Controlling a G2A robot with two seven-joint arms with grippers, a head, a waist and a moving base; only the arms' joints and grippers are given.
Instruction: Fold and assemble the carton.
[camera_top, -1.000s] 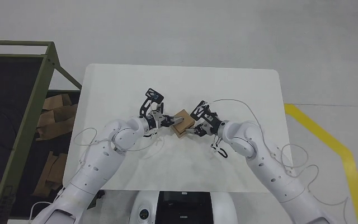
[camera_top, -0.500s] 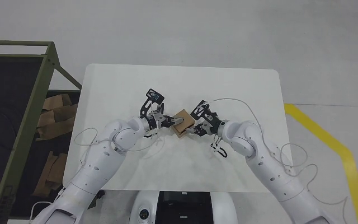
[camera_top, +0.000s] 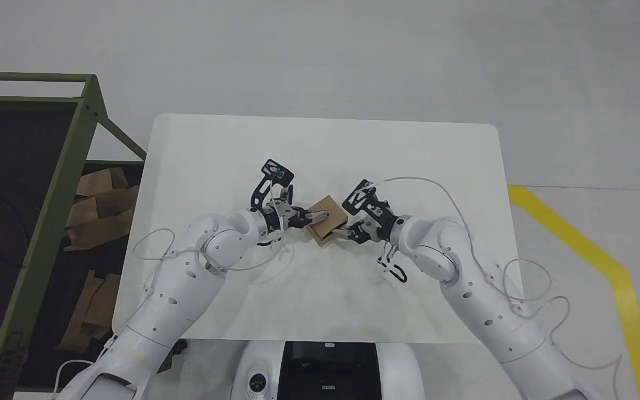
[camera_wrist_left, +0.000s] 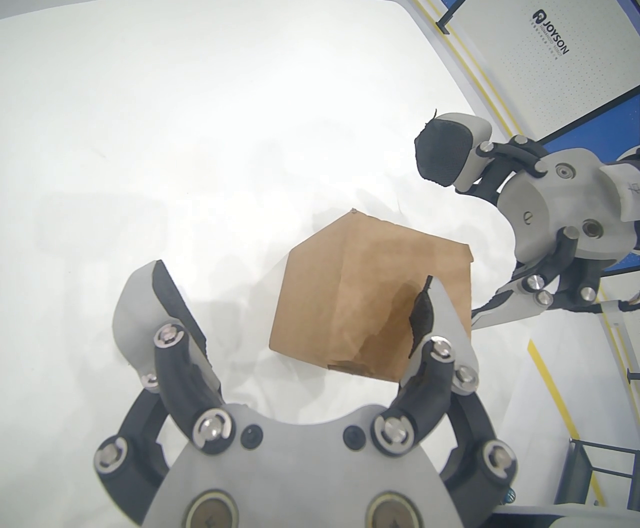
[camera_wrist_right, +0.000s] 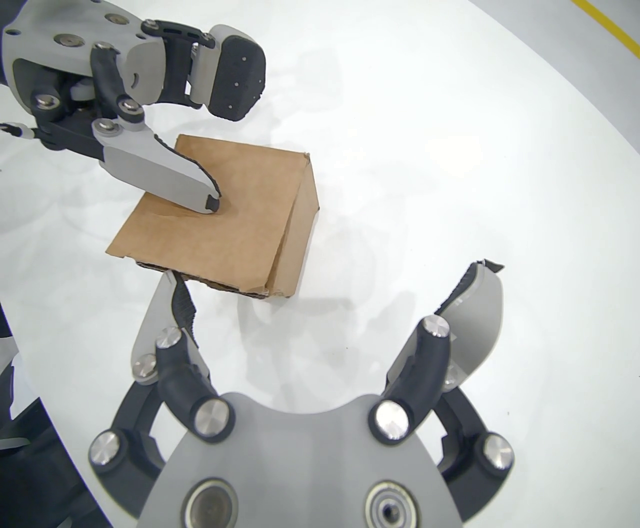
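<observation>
A small brown carton sits partly folded in the middle of the white table, one side flap slanting down to the surface. My left gripper is open at the carton's left. One of its fingers presses on the carton top panel, and the other is raised clear. My right gripper is open on the opposite side. One of its fingers is at the carton's near bottom edge. In the left wrist view the carton lies beside my own pressing finger.
A green-framed bin with flat cardboard pieces stands off the table's left edge. A yellow floor line runs past the right side. Bare table surface surrounds the carton on all sides.
My left gripper has edged slightly toward the carton. The carton and my right gripper have hardly moved.
</observation>
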